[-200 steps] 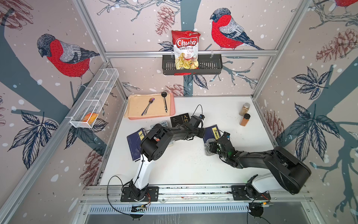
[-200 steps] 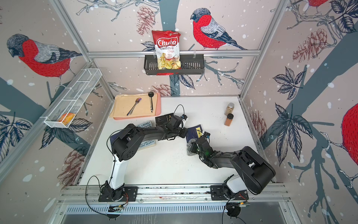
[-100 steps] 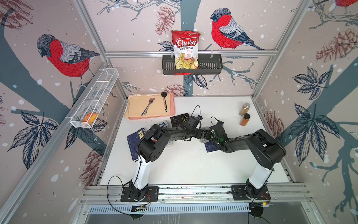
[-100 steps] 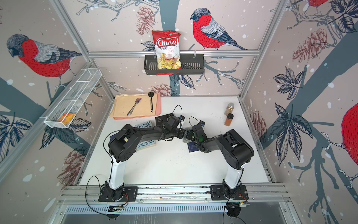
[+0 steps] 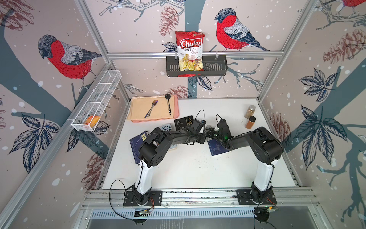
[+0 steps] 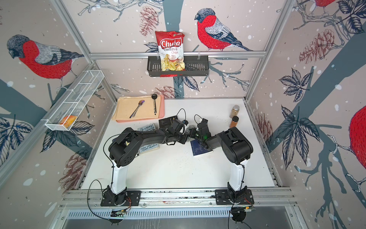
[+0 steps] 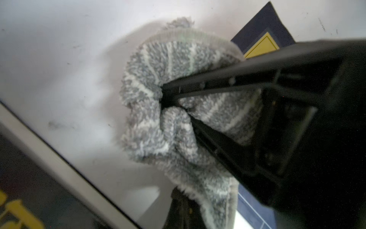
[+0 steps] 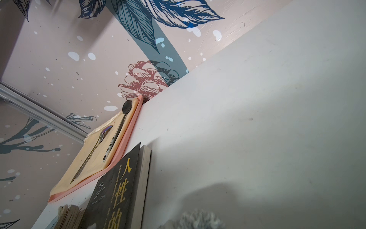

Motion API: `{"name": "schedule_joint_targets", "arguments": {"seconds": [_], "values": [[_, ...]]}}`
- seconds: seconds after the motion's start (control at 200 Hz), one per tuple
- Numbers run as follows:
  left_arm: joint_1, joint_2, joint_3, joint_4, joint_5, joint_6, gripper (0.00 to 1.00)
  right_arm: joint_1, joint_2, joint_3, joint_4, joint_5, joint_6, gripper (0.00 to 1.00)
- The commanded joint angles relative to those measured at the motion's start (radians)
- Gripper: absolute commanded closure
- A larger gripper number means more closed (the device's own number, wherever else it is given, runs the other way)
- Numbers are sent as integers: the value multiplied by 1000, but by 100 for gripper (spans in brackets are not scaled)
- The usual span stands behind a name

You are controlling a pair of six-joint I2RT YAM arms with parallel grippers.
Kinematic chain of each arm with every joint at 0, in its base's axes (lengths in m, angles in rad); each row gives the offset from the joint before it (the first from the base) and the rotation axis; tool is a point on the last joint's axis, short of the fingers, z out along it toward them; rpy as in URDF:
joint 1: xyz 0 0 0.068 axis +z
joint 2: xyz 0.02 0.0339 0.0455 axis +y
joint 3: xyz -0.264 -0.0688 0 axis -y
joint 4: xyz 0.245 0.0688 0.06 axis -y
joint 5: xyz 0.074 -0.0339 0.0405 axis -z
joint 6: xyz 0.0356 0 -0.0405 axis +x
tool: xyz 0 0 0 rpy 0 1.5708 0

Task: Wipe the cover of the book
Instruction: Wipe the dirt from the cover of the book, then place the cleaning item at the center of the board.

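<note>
The blue book (image 5: 217, 149) (image 6: 199, 149) lies flat on the white table, right of the middle. My right gripper (image 5: 210, 133) (image 7: 165, 99) hovers at the book's far end, shut on a grey-and-white fluffy cloth (image 5: 208, 127) (image 7: 158, 65). The cloth bunches around its fingertips over the table just past the book's corner (image 7: 263, 33). My left gripper (image 5: 205, 137) (image 7: 183, 208) is shut, right beside the right one, and the cloth hangs over it. Whether it grips anything is hidden. In the right wrist view only a tuft of cloth (image 8: 198, 220) shows.
A black book (image 5: 183, 122) (image 8: 118, 188) lies just beyond the grippers, and two more books (image 5: 167, 127) (image 5: 135, 146) lie under the left arm. A pink tray (image 5: 175, 117) with spoons sits at the far left. Two spice jars (image 5: 250, 111) (image 5: 250, 122) stand far right.
My right arm has folded back, carrying the cloth from the near part of the blue book across its cover to the far end beside the left gripper. The left arm barely moved.
</note>
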Motion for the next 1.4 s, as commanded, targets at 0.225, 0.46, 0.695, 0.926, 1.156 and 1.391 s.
{"name": "schedule_joint_targets", "arguments": {"seconds": [0.225,0.46,0.695,0.926,1.156,1.391], "values": [[-15,-51,0,-34,-2,-7,100,-44,-294,-47,-322,105,-84,100],[-30,-78,-10,-25,1,-4,100,-105,-492,-122,-547,260,-102,93],[-38,-130,-50,-5,-1,-16,88,-301,-654,-252,-573,218,-93,50],[-53,-195,-113,11,0,-23,61,-321,-714,-233,-655,324,-118,28],[-118,-257,-175,8,-91,-59,41,-114,-779,-161,-821,454,-135,26],[-120,-455,-359,46,-181,-117,28,82,-910,-316,-849,354,-19,26]]}}
